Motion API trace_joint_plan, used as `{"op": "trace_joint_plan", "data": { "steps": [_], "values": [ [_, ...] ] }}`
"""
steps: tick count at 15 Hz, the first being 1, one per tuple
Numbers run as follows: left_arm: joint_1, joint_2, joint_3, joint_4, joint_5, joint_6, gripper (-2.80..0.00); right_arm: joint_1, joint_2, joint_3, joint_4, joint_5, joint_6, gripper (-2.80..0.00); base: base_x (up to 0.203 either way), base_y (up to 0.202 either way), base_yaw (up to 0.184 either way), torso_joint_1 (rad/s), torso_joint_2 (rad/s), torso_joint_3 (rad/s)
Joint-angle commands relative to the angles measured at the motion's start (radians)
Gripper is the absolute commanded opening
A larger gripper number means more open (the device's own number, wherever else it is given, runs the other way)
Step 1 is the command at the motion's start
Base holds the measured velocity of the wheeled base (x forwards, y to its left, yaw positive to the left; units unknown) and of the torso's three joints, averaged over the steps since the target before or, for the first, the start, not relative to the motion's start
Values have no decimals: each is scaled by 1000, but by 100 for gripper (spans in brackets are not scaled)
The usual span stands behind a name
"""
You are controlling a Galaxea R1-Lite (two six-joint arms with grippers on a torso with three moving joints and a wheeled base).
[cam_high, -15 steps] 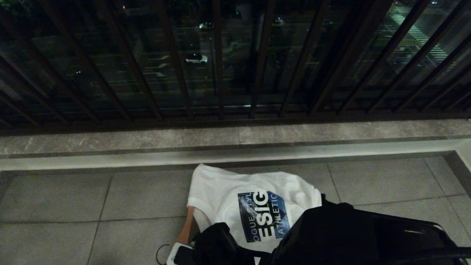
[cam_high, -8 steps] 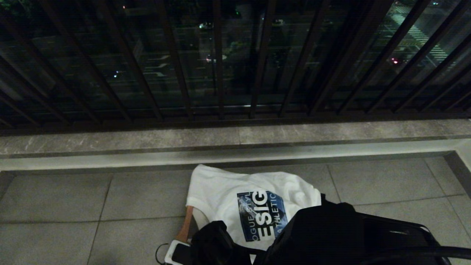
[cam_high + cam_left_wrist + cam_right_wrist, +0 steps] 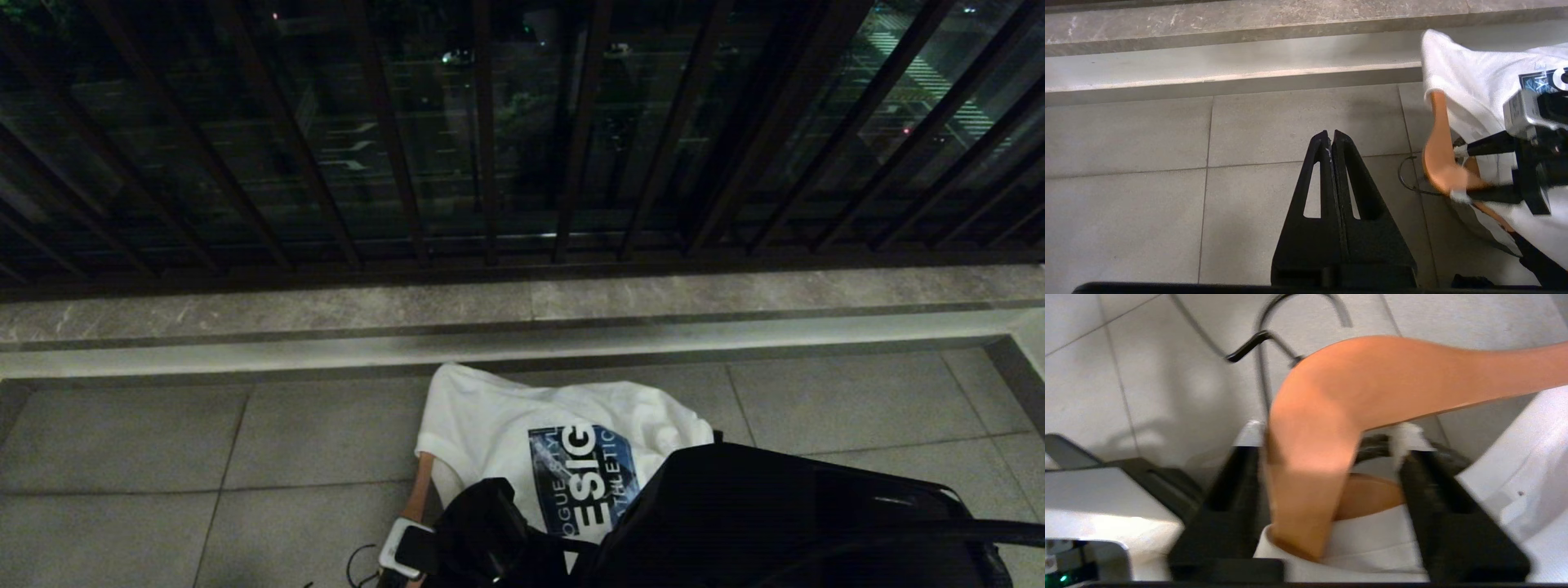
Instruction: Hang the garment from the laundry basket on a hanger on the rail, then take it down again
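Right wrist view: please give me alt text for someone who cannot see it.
The right gripper straddles the bend of an orange wooden hanger, one finger on each side with gaps showing. The hanger runs into a white T-shirt lying on a grey tiled floor; its dark metal hook curves past the fingertips.

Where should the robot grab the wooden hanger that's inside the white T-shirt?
Probably at the bend in the middle of the wooden hanger, just under its metal hook. That part pokes out of the white T-shirt while the arms stay buried in cloth. Coming from above, as the right tool does, puts one finger beside each narrow edge.
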Motion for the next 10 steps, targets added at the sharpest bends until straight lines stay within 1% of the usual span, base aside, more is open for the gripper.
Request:
{"op": "trace_joint_plan", "data": {
  "steps": [1, 6, 7, 10],
  "values": [
    [0, -1, 2, -1, 0, 0, -280, -10, 3, -12, -4, 0, -3, -280, 0, 0, 0, 0, 0, 0],
    [0, -1, 2, -1, 0, 0, -280, -34, 23, -76, 10, -1, -3, -280, 0, 0, 0, 0, 0, 0],
    [0, -2, 2, -1, 0, 0, -280, -35, 10, -76, 38, -2, -3, -280, 0, 0, 0, 0, 0, 0],
    [0, -1, 2, 0, 0, 0, -280, -35, -10, -66, 42, -3, -3, -280, 0, 0, 0, 0, 0, 0]
  ]
}}
